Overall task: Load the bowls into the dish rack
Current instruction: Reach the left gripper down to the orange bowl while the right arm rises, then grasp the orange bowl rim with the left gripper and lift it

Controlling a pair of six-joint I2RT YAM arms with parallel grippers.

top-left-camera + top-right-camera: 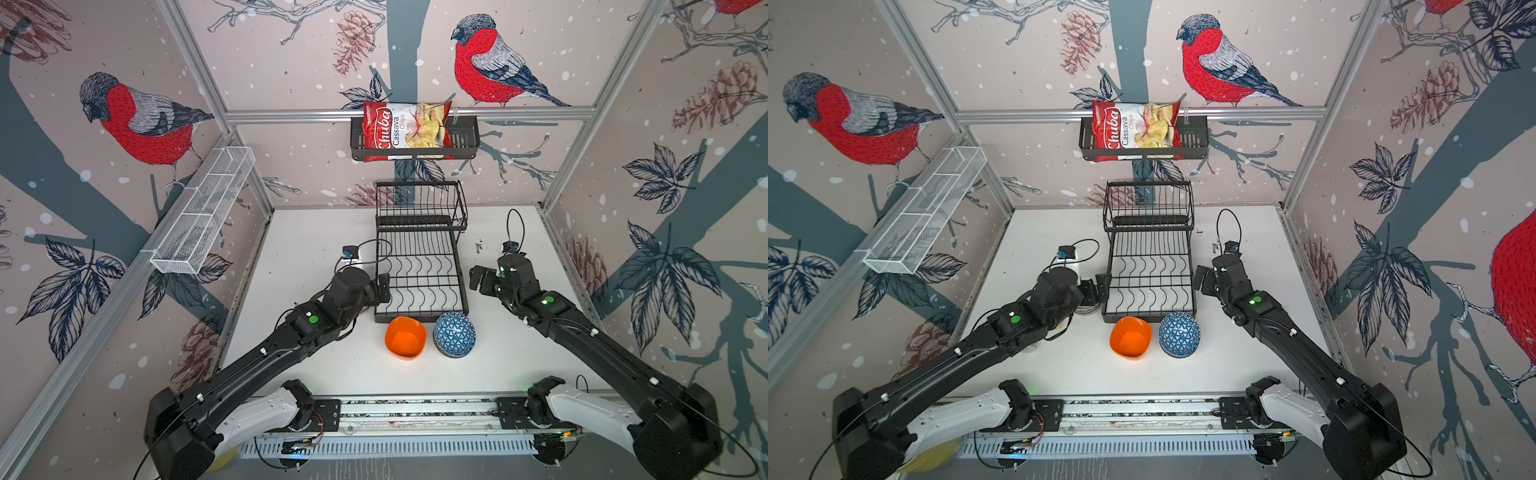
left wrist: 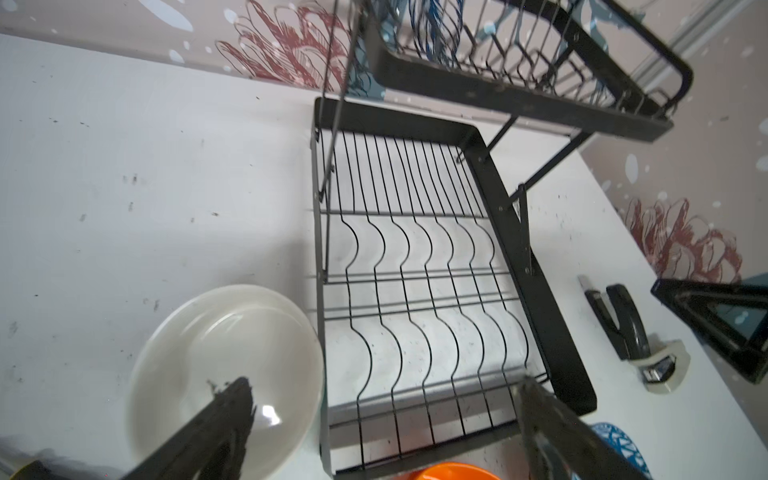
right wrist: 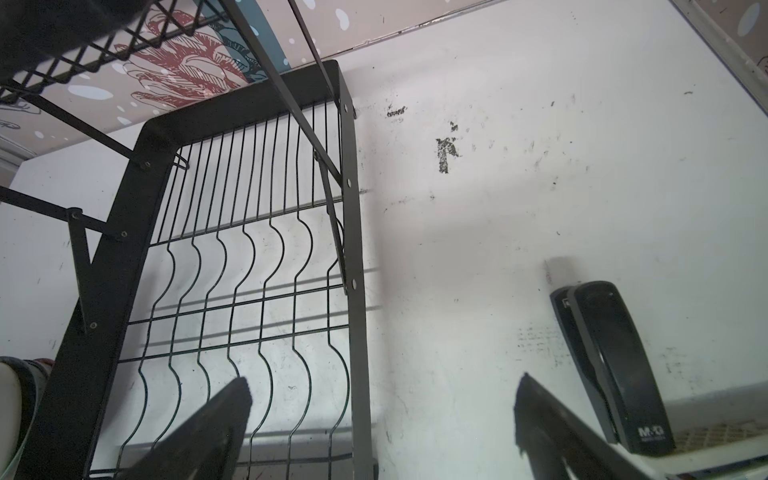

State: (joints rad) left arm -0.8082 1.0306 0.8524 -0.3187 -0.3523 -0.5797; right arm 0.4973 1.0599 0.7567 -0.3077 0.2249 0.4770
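Table point(image 1: 332, 374) bears dish rack point(image 1: 417, 317), orange bowl point(image 1: 405, 337), blue bowl point(image 1: 454, 335), white bowl point(image 2: 226, 365), stapler point(image 3: 615, 365).

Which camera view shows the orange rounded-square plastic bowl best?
The top views: in both, the orange rounded-square plastic bowl is whole, open side up. The left wrist view catches only a strip of its rim; the right wrist view misses it.

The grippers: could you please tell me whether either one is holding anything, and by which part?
Nothing is held. The left gripper and the right gripper both stand open and empty, either side of the dish rack.
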